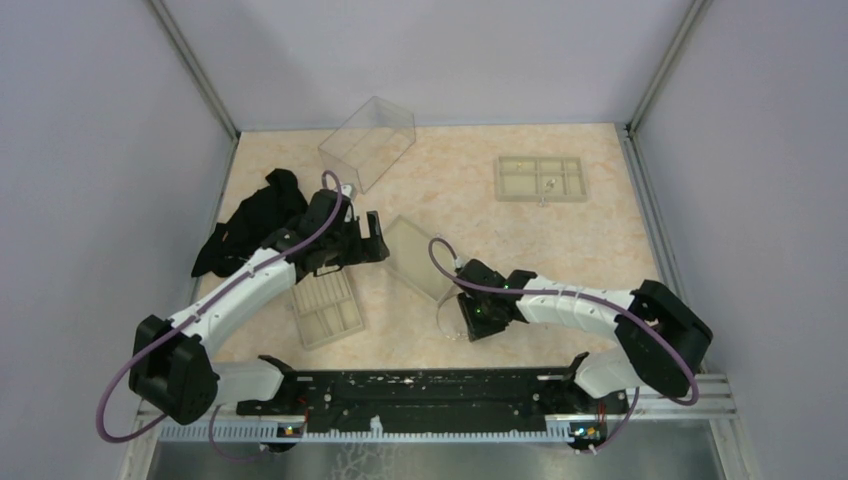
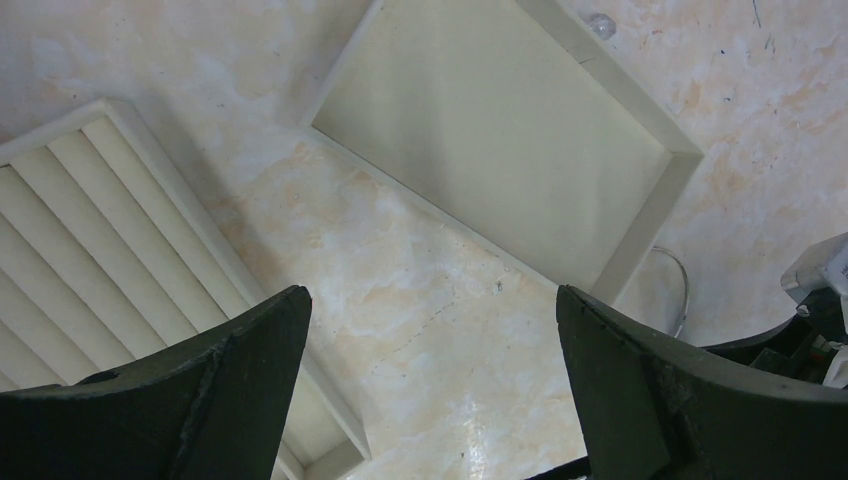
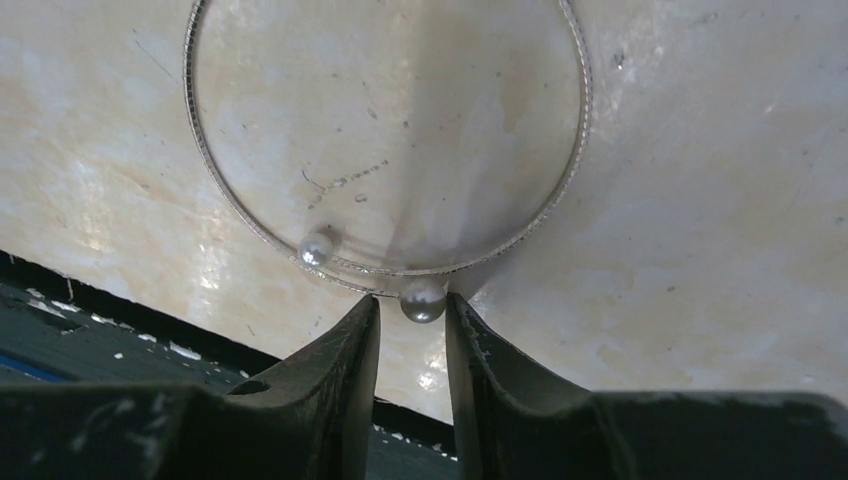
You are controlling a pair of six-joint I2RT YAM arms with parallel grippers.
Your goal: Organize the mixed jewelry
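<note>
Two grippers: left gripper (image 2: 430,300) – fingers spread wide above the table (image 2: 400,250); right gripper (image 3: 412,305) – fingers narrow, flanking a pearl end of the silver hoop (image 3: 587,100), actual grip unclear.

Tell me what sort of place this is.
Probably a lab robot test cell: grey walls box in the table, the left arm and right arm are bolted to a rail, and a tray and clear box are laid out.

You'll find the hoop (image 3: 316,249) on the counter (image 1: 560,260) just near of the flat tray (image 1: 420,258); ridged tray (image 1: 327,308) left, compartment tray (image 1: 540,180) far right.
</note>
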